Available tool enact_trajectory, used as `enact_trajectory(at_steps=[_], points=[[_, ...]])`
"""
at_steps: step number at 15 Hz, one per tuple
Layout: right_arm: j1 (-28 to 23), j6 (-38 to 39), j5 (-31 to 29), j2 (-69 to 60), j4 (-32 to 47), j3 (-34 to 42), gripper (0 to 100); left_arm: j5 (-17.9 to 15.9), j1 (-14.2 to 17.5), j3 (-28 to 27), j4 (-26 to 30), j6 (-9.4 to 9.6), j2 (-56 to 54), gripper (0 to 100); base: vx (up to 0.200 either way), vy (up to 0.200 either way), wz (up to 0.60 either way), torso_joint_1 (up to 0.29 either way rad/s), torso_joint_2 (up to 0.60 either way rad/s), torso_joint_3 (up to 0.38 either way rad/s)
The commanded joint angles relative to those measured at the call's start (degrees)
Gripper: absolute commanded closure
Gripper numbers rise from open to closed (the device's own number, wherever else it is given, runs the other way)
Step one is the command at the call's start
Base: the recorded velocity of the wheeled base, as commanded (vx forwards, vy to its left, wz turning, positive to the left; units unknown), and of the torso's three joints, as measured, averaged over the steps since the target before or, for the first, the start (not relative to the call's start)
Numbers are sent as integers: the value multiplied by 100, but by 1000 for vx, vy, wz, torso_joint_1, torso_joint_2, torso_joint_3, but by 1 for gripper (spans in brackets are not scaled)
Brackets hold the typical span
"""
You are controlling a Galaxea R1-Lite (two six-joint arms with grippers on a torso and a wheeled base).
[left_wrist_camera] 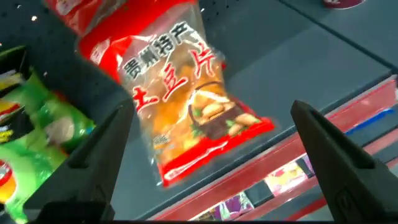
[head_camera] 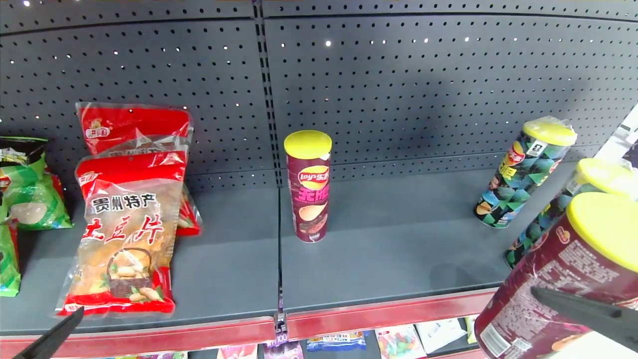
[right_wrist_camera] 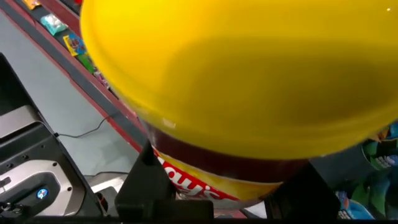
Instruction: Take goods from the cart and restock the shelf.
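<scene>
Part done: standing can point(head_camera: 308, 185) on shelf point(head_camera: 398, 249). Right tool point(right_wrist_camera: 230, 196) clamped round yellow-lidded can point(head_camera: 558, 269) — not yet placed. Left tool point(left_wrist_camera: 211, 112) spread wide, empty.

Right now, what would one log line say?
right jaws: shut on dark red can | left jaws: open, empty | shelf: matching can standing upright

Two red snack bags point(head_camera: 124, 234), one behind the other, just beyond the left gripper point(left_wrist_camera: 208, 118); green bags point(head_camera: 30, 194) off to its left. Lone maroon tube point(head_camera: 307, 187) upright, farther ahead, between both grippers. Two patterned tubes point(head_camera: 523, 174) close together just beyond the right gripper point(right_wrist_camera: 224, 186). Small packets point(head_camera: 398, 341) on the tier below. Cable point(right_wrist_camera: 81, 134) on the floor beneath it.
</scene>
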Motion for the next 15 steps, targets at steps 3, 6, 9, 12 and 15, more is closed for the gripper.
enact_trajectory(at_steps=[3, 6, 9, 12, 15], points=[[393, -41, -5, -50, 1, -56, 100, -594, -82, -234, 22, 67, 284, 0, 0, 0, 0, 0, 0, 0], [393, -58, -5, -50, 1, -91, 100, -1139, -117, -894, -162, -171, 1295, 0, 0, 0, 0, 0, 0, 0], [393, -58, -13, -41, -8, -100, 100, -1324, -302, -1395, -620, -294, 2455, 0, 0, 0, 0, 0, 0, 0], [385, -58, -22, 12, 1, -285, 100, -2150, -961, -1702, -760, -742, 3352, 0, 0, 0, 0, 0, 0, 0], [385, -58, -22, 82, 1, -276, 100, -2168, -1295, -1825, -1507, -786, 4231, 0, 0, 0, 0, 0, 0, 0]])
